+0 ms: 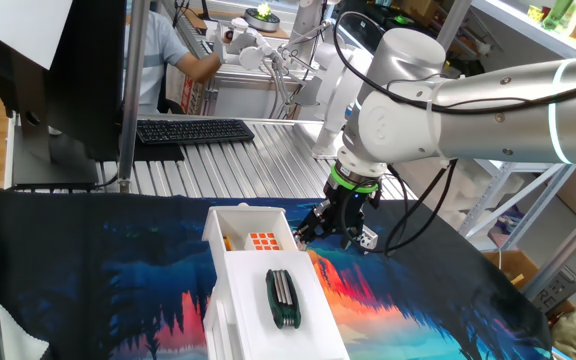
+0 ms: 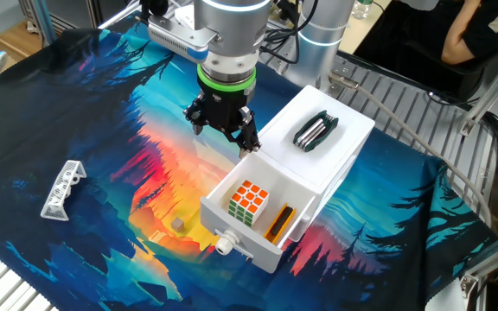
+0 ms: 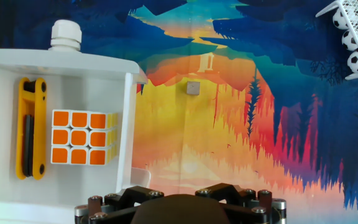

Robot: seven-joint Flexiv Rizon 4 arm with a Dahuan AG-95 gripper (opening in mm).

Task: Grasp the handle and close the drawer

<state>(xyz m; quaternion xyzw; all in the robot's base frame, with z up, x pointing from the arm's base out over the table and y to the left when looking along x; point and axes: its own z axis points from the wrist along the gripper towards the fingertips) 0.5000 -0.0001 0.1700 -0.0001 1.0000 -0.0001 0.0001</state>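
Note:
The white drawer (image 2: 260,251) stands pulled out of its white box unit (image 2: 349,152), at the unit's front. It holds a Rubik's cube (image 2: 248,203) and a yellow tool (image 2: 279,223). The handle (image 2: 224,244) is a small white knob on the drawer's front panel; it also shows in the hand view (image 3: 66,32). My gripper (image 2: 223,130) hangs above the mat beside the drawer's rear corner, fingers spread and empty. It is well back from the handle. In the hand view the spread fingers show at the bottom edge, with the drawer (image 3: 129,130) to its left. In the one fixed view the handle is hidden behind the drawer (image 1: 211,225).
A dark green multi-tool (image 2: 316,131) lies on top of the box unit. A grey-white perforated block (image 2: 63,190) lies on the mat to the left, and a small grey cube (image 2: 178,225) near the drawer's front. A keyboard (image 1: 193,130) lies beyond the mat.

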